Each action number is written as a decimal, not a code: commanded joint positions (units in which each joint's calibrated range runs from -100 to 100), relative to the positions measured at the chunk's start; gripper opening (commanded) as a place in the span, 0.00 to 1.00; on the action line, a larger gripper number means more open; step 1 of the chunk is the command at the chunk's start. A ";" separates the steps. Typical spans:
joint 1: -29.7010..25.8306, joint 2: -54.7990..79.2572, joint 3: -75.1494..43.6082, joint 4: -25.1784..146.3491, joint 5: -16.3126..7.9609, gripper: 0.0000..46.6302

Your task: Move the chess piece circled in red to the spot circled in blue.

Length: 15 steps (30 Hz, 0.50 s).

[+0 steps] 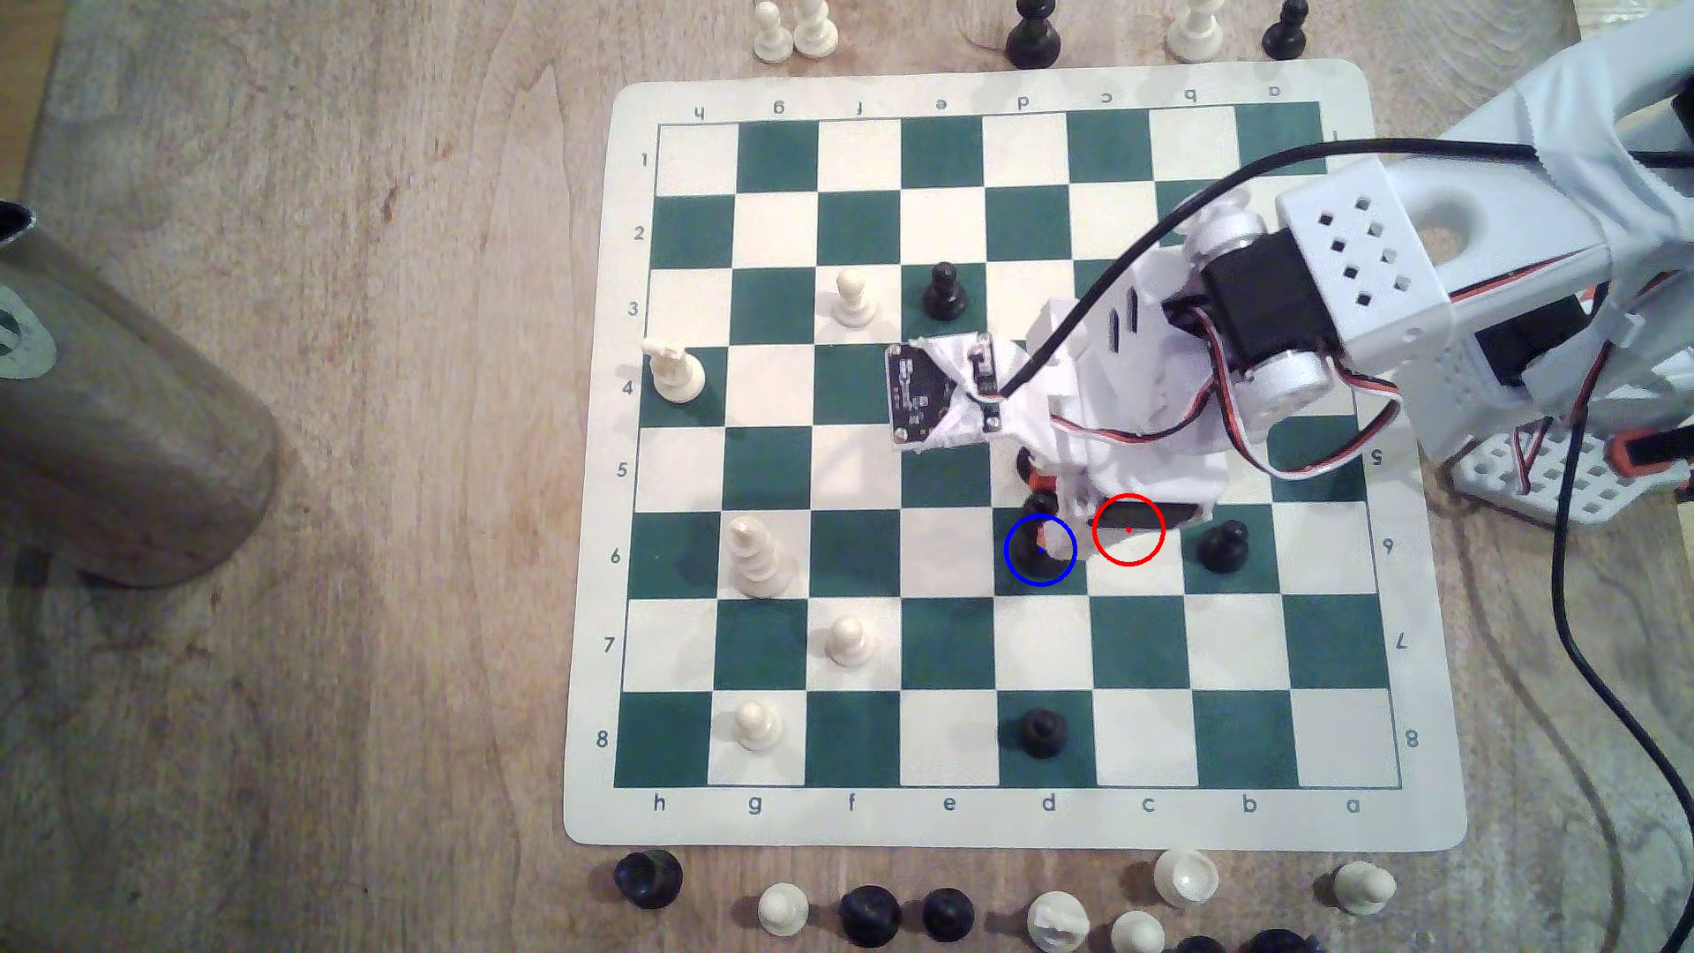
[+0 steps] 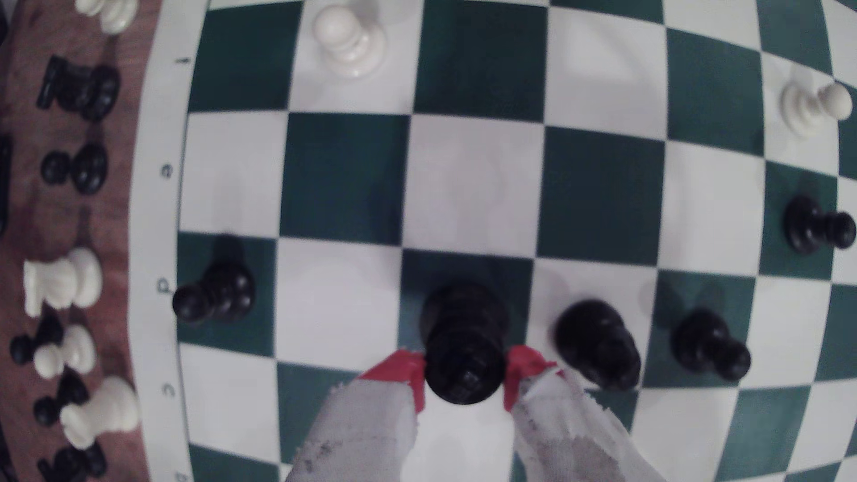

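Observation:
The chess piece, glossy black with a broad base and knobby top, stands between my gripper's two red fingertips, which press on both its sides. Its base sits over the spot, a dark green square. In the exterior view the gripper hangs over the blue-ringed spot and hides part of the chess piece. The red ring lies on the adjoining white square at the exterior view's right, partly under the gripper body.
A black piece stands on the neighbouring white square close to one finger, with a black pawn beyond it. More black pawns and white pieces dot the board. Captured pieces line the table beside the mat.

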 commanded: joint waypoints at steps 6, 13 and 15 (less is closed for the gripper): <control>-0.11 -0.03 -5.07 -0.84 0.15 0.27; -0.19 -1.56 -4.80 2.44 0.15 0.47; -0.35 -3.51 -5.07 4.90 0.15 0.50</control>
